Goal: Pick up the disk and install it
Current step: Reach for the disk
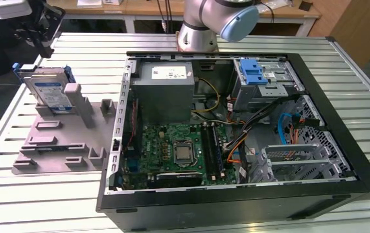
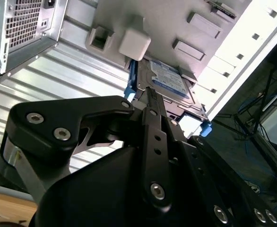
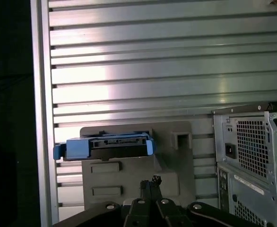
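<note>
One disk (image 1: pixel 47 91) stands on edge in the grey fixture (image 1: pixel 58 145) on the slatted table (image 1: pixel 49 204), at the exterior view's left of the open computer case (image 1: pixel 357 160). Leaning back against a grey post, it offers its upper edge and blue rails to a grasp from above, which is probably why it is parked this way. The gripper (image 1: pixel 42 46) hangs above that edge, apart from the disk and carrying nothing; the claw is clenched. In the first wrist view the disk's connector end faces the camera, so the tool looks lined up over it for the pick. Inside the case, a drive cage with a blue carrier (image 1: pixel 258 73) sits near the grey power supply (image 1: pixel 165 85); the empty metal cage at the case's near right is likely the bay meant for installation.
</note>
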`<action>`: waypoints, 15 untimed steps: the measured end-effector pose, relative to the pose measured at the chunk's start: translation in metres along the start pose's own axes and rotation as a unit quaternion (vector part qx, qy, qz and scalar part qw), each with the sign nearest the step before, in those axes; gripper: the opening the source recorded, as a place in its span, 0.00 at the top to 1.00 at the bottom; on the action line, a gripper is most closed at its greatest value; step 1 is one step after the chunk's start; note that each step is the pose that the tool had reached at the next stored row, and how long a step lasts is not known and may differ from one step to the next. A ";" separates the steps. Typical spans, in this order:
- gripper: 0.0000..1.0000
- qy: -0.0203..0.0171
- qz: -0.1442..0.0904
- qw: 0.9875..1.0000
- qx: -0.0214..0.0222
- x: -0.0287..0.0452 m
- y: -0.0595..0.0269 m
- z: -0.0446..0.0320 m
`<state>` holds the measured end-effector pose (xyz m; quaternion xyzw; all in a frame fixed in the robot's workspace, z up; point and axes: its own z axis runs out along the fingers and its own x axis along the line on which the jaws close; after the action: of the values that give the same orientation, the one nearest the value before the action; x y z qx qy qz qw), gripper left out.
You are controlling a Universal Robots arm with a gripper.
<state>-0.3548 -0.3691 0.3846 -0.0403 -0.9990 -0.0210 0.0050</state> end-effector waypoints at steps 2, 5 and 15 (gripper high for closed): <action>0.89 0.000 0.000 1.000 0.000 0.0051 0.0001 0.0004; 0.89 0.000 0.000 1.000 0.000 0.0128 0.0006 0.0011; 0.89 0.000 0.000 1.000 0.000 0.0394 0.0061 0.0051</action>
<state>-0.3935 -0.3597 0.3802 -0.0403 -0.9990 -0.0210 0.0050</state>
